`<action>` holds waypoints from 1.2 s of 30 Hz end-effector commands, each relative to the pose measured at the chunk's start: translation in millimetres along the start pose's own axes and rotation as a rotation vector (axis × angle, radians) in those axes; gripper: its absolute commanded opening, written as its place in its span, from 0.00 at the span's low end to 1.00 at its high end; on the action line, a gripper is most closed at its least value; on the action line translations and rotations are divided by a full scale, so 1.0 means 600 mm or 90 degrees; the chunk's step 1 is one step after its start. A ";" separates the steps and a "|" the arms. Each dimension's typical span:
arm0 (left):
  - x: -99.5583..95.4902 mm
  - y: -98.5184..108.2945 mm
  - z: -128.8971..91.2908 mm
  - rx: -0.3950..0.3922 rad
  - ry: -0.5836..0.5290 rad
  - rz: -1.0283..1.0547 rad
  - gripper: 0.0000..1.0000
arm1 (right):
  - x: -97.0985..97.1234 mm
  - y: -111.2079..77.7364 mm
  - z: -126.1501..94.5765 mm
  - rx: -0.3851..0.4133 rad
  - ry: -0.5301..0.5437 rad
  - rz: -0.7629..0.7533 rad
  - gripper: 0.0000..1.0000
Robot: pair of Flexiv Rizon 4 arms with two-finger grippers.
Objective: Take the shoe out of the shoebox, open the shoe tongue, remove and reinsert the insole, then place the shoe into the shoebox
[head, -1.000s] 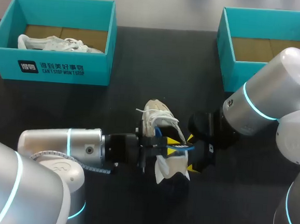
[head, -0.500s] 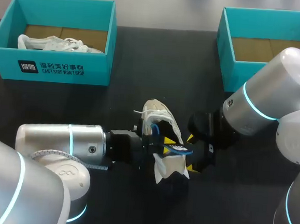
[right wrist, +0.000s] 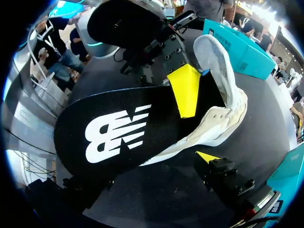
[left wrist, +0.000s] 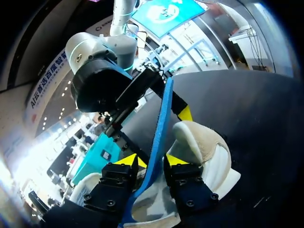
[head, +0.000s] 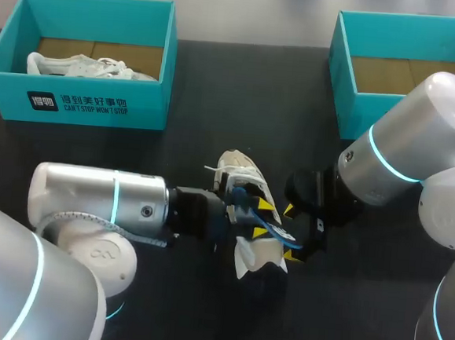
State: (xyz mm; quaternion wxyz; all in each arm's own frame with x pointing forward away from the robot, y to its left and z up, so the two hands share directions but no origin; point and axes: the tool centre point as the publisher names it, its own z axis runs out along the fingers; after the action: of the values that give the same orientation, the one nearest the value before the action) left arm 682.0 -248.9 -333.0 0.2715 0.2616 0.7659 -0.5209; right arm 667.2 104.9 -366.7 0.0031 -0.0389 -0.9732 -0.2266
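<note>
A white shoe (head: 241, 179) lies on the black table near the middle, its heel (left wrist: 204, 147) beside my left gripper. The insole (head: 274, 223), black with a blue edge, sticks out of the shoe's opening. In the left wrist view the insole (left wrist: 159, 128) stands edge-on between the parted fingers of my left gripper (left wrist: 152, 160), and its thin edge does not fill the gap. My right gripper (head: 290, 232) is open on the shoe's other side. In the right wrist view the insole's black face (right wrist: 118, 128) lies across my right gripper (right wrist: 195, 124), with one yellow fingertip (right wrist: 185, 90) over it.
A teal shoebox (head: 75, 103) at the back left holds another white shoe (head: 86, 67). A second teal shoebox (head: 350, 109) stands at the back right with only its cardboard floor showing. Bare black table lies between the boxes and in front of the shoe.
My left gripper's fingers have parted from their tight grip on the insole. The left arm has pushed slightly further toward the shoe. The right arm has not moved.
</note>
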 end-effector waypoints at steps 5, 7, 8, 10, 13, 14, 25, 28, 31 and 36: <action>0.001 -0.016 -0.018 0.015 0.041 0.016 0.27 | 0.002 0.000 0.000 0.001 -0.002 0.000 1.00; 0.002 -0.016 -0.016 0.011 0.057 0.025 0.20 | 0.002 0.000 0.000 0.001 -0.002 0.000 1.00; 0.002 -0.016 -0.015 0.009 0.068 0.029 0.20 | 0.002 0.000 0.000 0.001 -0.002 0.000 1.00; 0.005 -0.012 -0.011 0.004 0.083 0.036 0.00 | 0.002 0.000 0.000 0.001 -0.002 0.000 1.00; 0.009 0.002 -0.008 -0.006 0.089 0.034 0.00 | 0.002 0.000 0.000 0.001 -0.002 0.000 1.00; 0.010 0.008 -0.007 -0.010 0.090 0.033 0.00 | 0.002 0.000 0.000 0.001 -0.002 0.000 1.00; 0.012 0.057 -0.001 -0.068 0.109 0.022 0.00 | 0.002 0.000 0.000 0.001 -0.002 0.000 1.00; 0.013 0.061 -0.001 -0.078 0.110 0.017 0.00 | 0.002 0.000 0.000 0.001 -0.002 0.000 1.00; 0.011 0.050 -0.008 -0.065 0.108 0.013 0.00 | 0.002 0.000 0.000 0.001 -0.002 0.000 1.00; 0.004 0.019 -0.020 -0.037 0.103 0.026 0.38 | 0.002 0.000 0.000 0.001 -0.002 0.000 1.00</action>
State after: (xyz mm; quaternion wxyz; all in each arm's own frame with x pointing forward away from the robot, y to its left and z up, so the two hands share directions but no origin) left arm 690.1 -241.5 -345.2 0.2261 0.3063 0.8012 -0.4616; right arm 667.0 104.8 -366.8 0.0033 -0.0390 -0.9732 -0.2265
